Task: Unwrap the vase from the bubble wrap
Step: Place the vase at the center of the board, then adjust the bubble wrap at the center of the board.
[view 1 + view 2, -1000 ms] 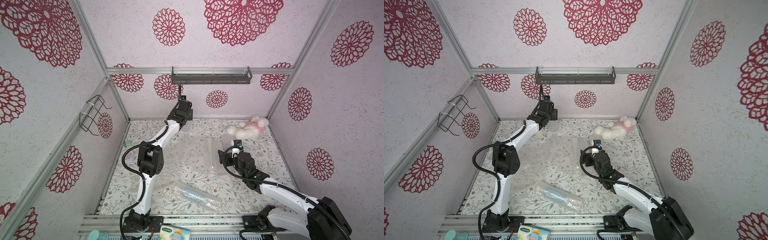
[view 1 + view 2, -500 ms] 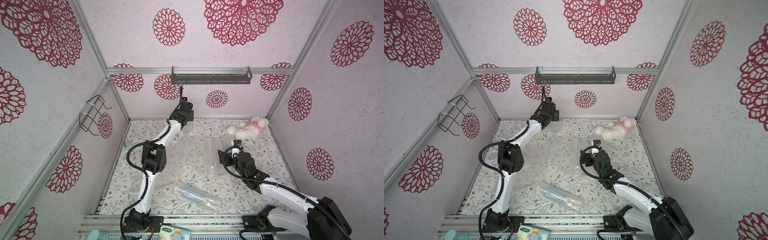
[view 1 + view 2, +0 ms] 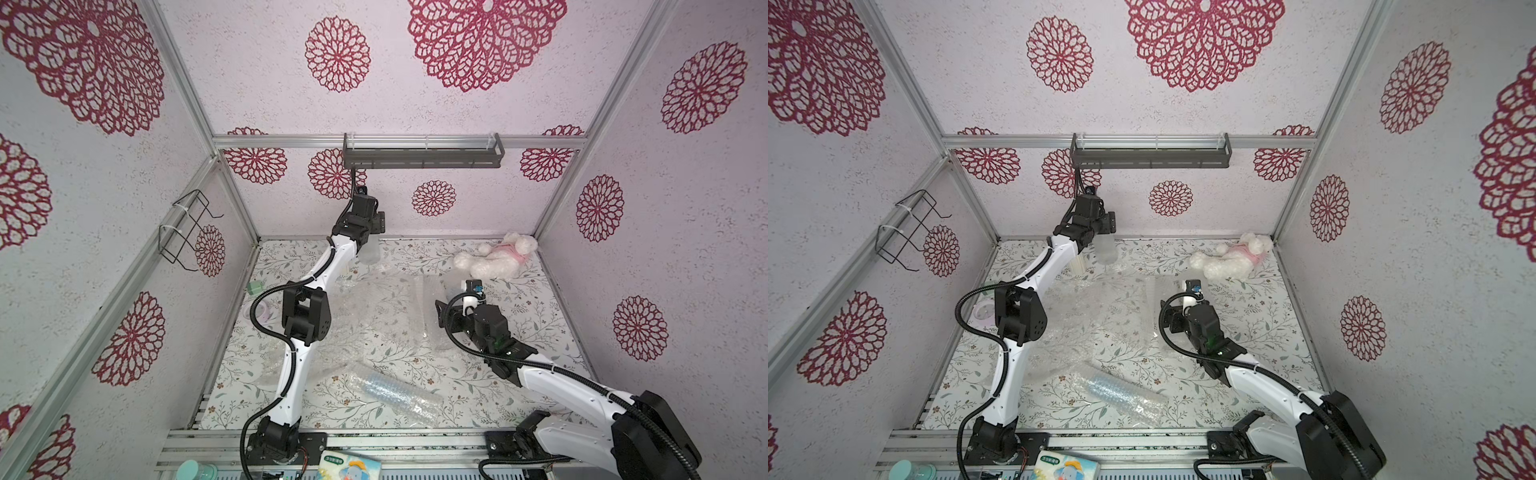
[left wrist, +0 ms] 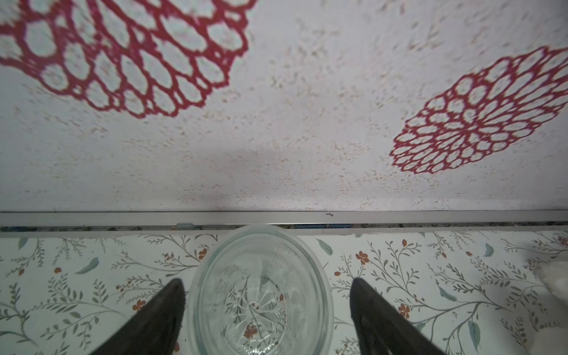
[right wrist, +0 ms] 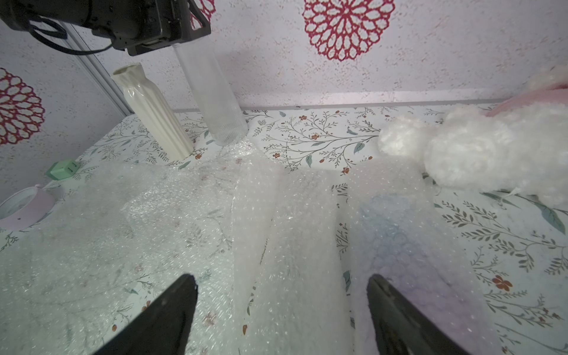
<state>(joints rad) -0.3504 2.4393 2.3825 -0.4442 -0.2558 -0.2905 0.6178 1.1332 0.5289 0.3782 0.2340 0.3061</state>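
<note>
A clear glass vase (image 3: pixel 370 254) (image 3: pixel 1105 251) stands upright and bare by the back wall, beside a cream ribbed vase (image 5: pixel 153 113). My left gripper (image 4: pixel 266 282) hangs over the glass vase's mouth (image 4: pixel 261 292), open, with a gap on each side of the rim. Loose bubble wrap (image 3: pixel 386 316) (image 5: pixel 276 215) lies in flat sheets across the middle of the table. My right gripper (image 5: pixel 281 279) hovers open well above it, holding nothing. Near the front lies a rolled bubble wrap bundle (image 3: pixel 395 392) (image 3: pixel 1121 392) with something bluish inside.
A white plush toy (image 3: pixel 494 259) lies at the back right. A green cube (image 3: pixel 254 286) and a pink ring (image 3: pixel 259 309) sit by the left wall. Another bluish shape shows under wrap (image 5: pixel 390 221) ahead of the right gripper. A dark shelf (image 3: pixel 422 156) hangs on the back wall.
The left arm reached further toward the back wall with the glass vase, and its jaws have spread away from the vase. The right arm has not moved.
</note>
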